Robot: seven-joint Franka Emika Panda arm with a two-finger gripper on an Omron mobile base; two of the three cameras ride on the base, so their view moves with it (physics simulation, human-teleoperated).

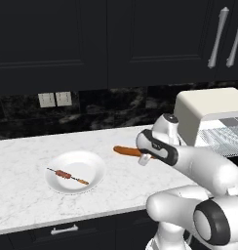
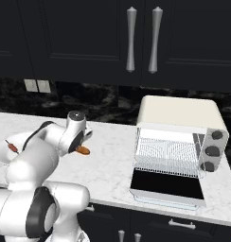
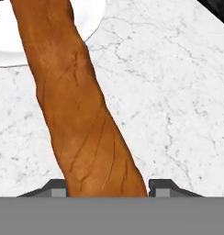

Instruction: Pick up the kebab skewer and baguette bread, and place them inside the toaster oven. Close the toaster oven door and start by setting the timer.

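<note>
A simulated kitchen: the robot's pincer (image 3: 107, 192) is clamped on the baguette bread (image 3: 77, 101), the loaf running between the two finger tips and lifted off the marble desk (image 1: 23, 195), between the white plate (image 1: 94, 168) and the toaster oven (image 2: 179, 116). The kebab skewer (image 1: 67, 175) lies on that plate (untouched, by the look of it). The toaster oven door (image 2: 167, 185) hangs fully open, wire rack (image 2: 167, 153) exposed. Carrying the loaf well likely means keeping it level, clearing the door's edge, and feeding it lengthwise onto the rack before releasing, since a long loaf gripped near one end may swing or snag.
</note>
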